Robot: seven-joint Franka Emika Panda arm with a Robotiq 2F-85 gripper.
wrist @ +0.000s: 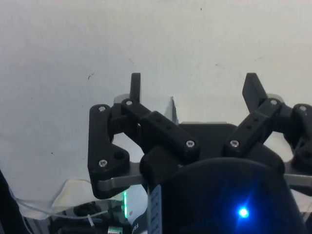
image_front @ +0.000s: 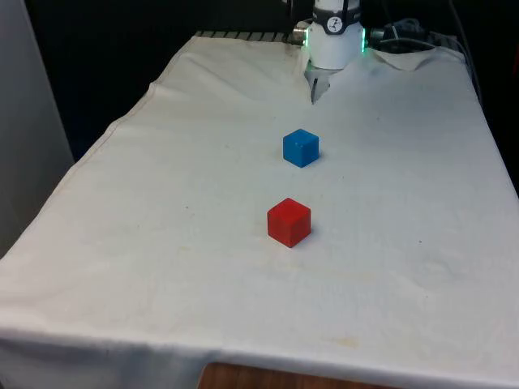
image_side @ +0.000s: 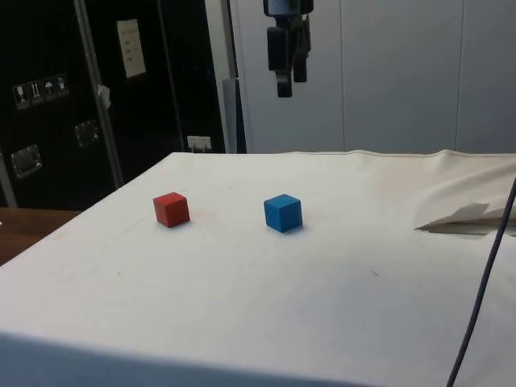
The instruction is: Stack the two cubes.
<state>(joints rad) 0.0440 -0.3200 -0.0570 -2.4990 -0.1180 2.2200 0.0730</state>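
Observation:
A blue cube (image_front: 301,147) sits on the white cloth near the table's middle. A red cube (image_front: 289,222) rests a short way nearer the front camera, apart from it. From the side, the red cube (image_side: 172,209) lies left of the blue cube (image_side: 282,213). My gripper (image_front: 315,91) hangs high over the table's far part, beyond the blue cube and well above both cubes. The side view puts the gripper (image_side: 286,81) in the air above the blue cube's far side. Seen from the wrist, the gripper (wrist: 194,83) is open, and only bare cloth lies between its fingers.
The cloth is rumpled into a fold (image_front: 405,55) at the far right corner. A dark cable (image_side: 484,274) hangs across the side view's right edge. The wooden table edge (image_front: 268,379) peeks out under the cloth at the near side.

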